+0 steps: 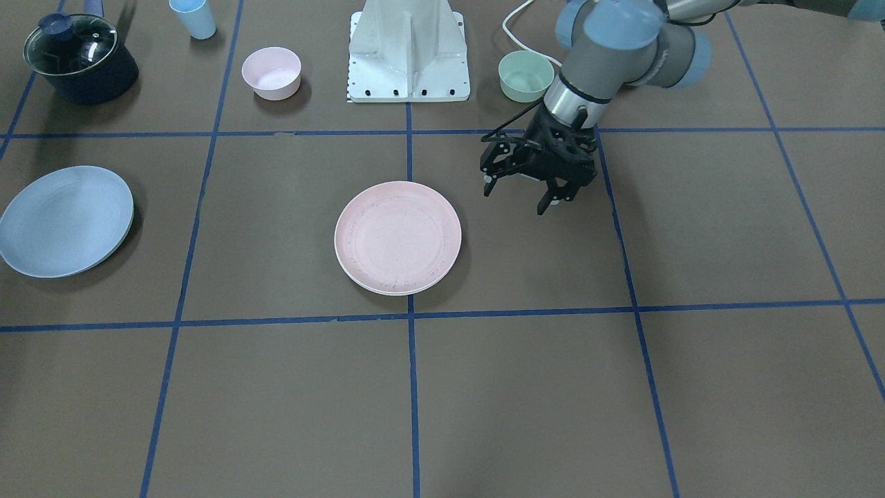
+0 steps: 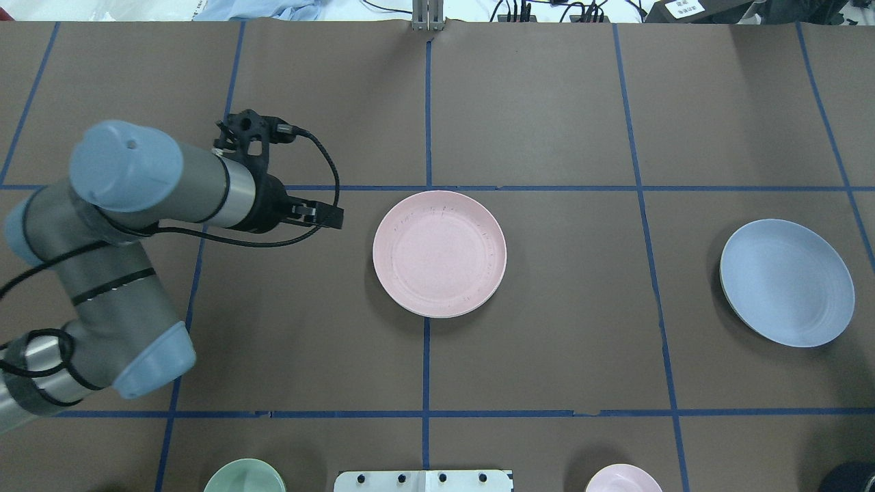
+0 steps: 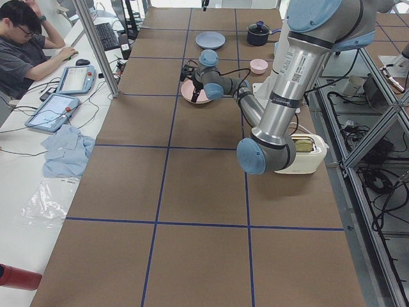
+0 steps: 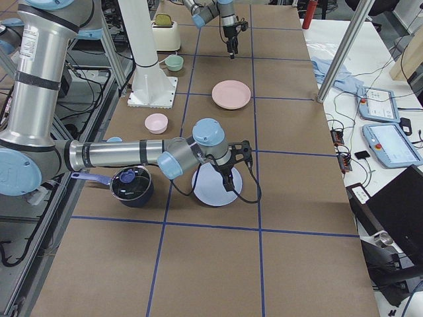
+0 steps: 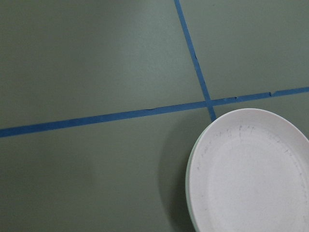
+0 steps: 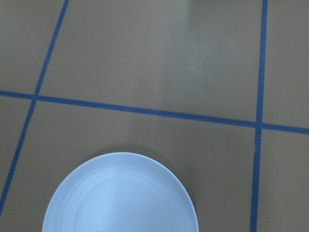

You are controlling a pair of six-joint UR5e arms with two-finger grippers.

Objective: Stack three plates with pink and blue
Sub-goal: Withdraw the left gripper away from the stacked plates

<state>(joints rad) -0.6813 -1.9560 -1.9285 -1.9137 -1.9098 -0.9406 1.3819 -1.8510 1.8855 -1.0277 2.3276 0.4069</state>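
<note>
- The left gripper (image 1: pixel 515 199) hangs over the table (image 1: pixel 691 387) with its two fingers spread wide and nothing between them.
- In the overhead view, the pink plate (image 2: pixel 439 253) lies between 3 and 4 o'clock from that gripper. It is near the gripper but apart from it, with a strip of bare table between them.
- The pink plate sits at the middle of the table, across a blue tape line. It rests on a cream-white plate (image 1: pixel 379 291), of which only a thin rim shows under its edge.
- The left wrist camera catches the pink plate in its lower right corner. The tape cross (image 5: pixel 208 102) is at about 11 o'clock from the plate.
- The blue plate (image 2: pixel 786 282) lies flat at 3 o'clock from the pink plate in the overhead view. It is well apart from the pink plate, toward the robot's right end of the table.
- The right gripper (image 4: pixel 231 173) shows mainly in the side view from the robot's right, where it appears over the far part of the blue plate. It is wide open and holds nothing.
- The right wrist camera looks down on the blue plate, which fills the bottom left of its picture at about 7 o'clock.
- On the robot's side of the table in the overhead view, a pink bowl (image 1: pixel 271 72) stands at about 5 o'clock from the pink plate. A green bowl (image 1: pixel 526 76) stands at about 7 o'clock.
- A dark pot (image 1: pixel 79 59) with a glass lid stands near the robot's right-hand corner.
</note>
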